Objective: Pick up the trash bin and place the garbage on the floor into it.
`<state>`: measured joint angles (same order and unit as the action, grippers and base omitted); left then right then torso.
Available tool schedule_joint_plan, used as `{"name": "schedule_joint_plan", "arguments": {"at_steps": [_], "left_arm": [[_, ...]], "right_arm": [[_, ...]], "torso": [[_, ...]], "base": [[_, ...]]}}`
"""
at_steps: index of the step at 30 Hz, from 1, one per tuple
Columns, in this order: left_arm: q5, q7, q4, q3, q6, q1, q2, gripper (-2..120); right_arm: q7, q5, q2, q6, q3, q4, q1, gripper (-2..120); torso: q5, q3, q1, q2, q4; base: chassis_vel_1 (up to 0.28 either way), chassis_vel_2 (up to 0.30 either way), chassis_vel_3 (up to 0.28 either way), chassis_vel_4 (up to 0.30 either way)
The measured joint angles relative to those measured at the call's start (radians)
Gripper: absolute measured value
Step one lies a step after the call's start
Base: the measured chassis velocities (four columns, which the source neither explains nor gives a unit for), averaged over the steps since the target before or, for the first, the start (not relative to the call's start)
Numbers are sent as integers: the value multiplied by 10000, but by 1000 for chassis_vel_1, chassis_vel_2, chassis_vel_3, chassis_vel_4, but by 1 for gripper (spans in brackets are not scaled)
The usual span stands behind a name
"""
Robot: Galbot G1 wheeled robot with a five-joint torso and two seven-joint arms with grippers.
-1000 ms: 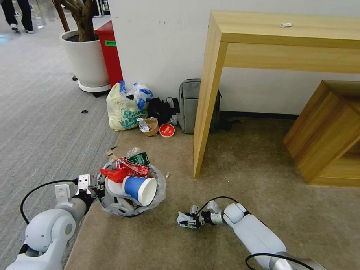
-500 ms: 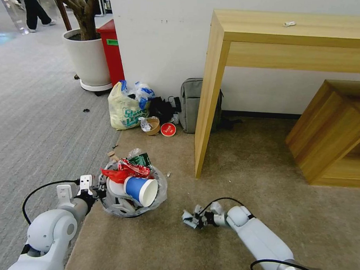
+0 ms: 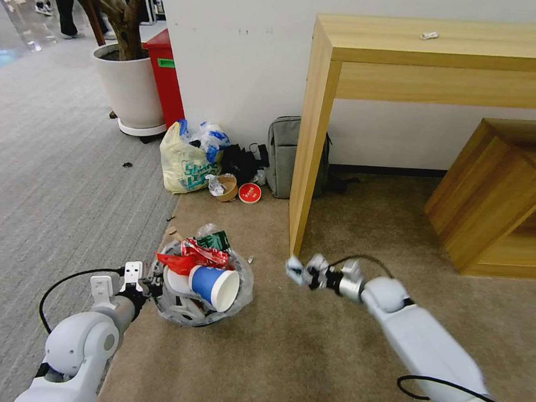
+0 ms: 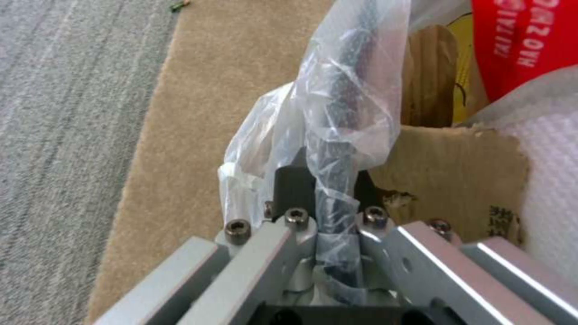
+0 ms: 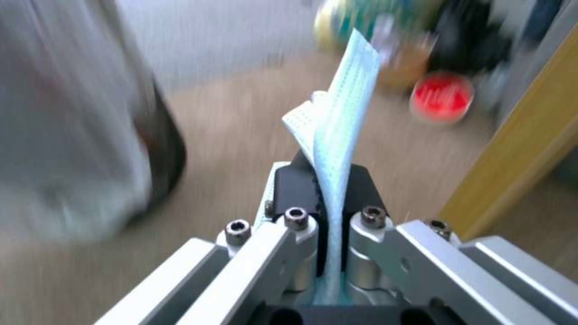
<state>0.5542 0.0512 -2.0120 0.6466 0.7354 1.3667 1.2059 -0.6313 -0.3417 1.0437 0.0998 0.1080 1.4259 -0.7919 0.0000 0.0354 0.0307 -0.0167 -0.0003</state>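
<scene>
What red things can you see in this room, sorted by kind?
Red cabinet beside the plant pot: 1
Round red lid on the floor: 1
Red wrappers heaped in the trash bin: 2, as far as I can tell
Total: 4

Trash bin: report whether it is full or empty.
Full, heaped above the rim. The trash bin holds a blue paper cup, red wrappers and a green crushed packet.

The trash bin [image 3: 185,306], round, black and lined with a crinkly clear bag, stands on the beige floor [image 3: 333,356], heaped with garbage: a blue cup [image 3: 213,285] on its side, red wrappers [image 3: 190,256], cardboard [image 4: 445,176]; right of the bin, a pale paper scrap [image 5: 337,135] is held off the floor
</scene>
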Motion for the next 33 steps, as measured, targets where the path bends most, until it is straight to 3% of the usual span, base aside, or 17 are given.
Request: {"name": "schedule_joint_plan", "arguments": {"at_steps": [6,12,19,27,33], "left_arm": [[-77,-207,59,-284,0,-53,-68,0],[-331,-396,116,-662,0,-76,-230,0],[-404,-407,120,-945,0,-167,-252,0],[-475,-366,183,-1438,0,-465,-293,0],[-472,-338,188,-1475,0,-563,-307,0]], "right_arm": [[285,-1224,-347,581,458,2018,153,0],[321,-2108,-494,1169,-165,3470,926,0],[199,-2376,-460,1503,-1055,3807,1375,0],[42,-2349,-757,1877,-2920,4310,1869,0],[19,-2023,-889,2017,-3354,4404,1978,0]], "torso": [[0,0,-1,0,0],[-2,0,0,-1,2],[-1,0,-1,-1,2],[-1,0,-1,-1,0],[0,0,-1,-1,1]], "base": [[0,0,0,0],[0,0,0,0],[0,0,0,0],[0,0,0,0],[0,0,0,0]]}}
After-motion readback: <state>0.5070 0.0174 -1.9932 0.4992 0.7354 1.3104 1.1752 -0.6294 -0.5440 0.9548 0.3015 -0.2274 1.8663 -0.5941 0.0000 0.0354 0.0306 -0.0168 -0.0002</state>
